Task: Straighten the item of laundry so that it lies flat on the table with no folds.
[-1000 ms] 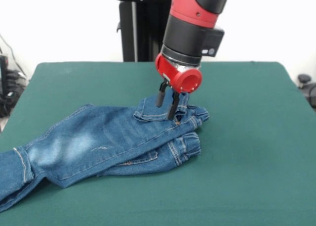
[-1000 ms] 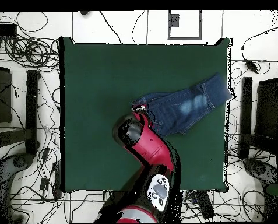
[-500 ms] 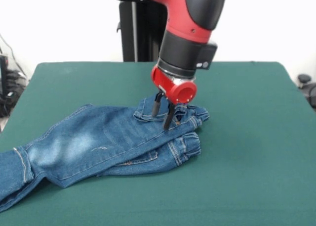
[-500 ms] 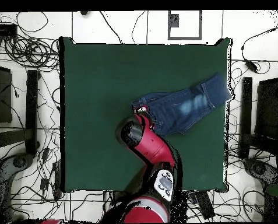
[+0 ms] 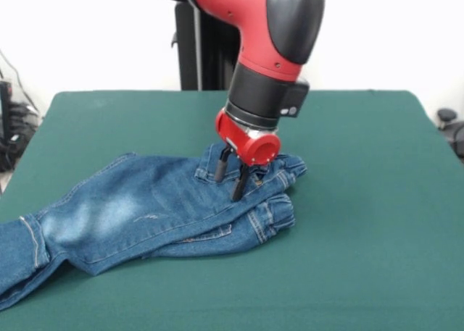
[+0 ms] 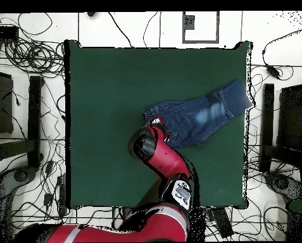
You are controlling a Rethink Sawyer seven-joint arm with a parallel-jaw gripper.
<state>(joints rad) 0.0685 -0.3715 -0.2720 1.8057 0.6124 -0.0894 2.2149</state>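
Gripper lowered toward waistband; jeans unmoved.
Since the previous frame the gripper [image 5: 230,180] has moved down, fingers apart, tips on the waistband of the jeans [image 5: 138,208], which lie folded on the table [image 5: 362,200].

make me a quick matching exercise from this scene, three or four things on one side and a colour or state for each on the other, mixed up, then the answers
Things:
1. small blue denim jeans
2. flat dark green felt table top
3. red and black robot gripper
4. black pedestal column

States:
A. upright behind the table's far edge
B. jaws open, tips down on the waistband
C. bare over most of its area
D. folded over itself, one leg past the table's edge

Pairs: 1-D, 2-C, 3-B, 4-A
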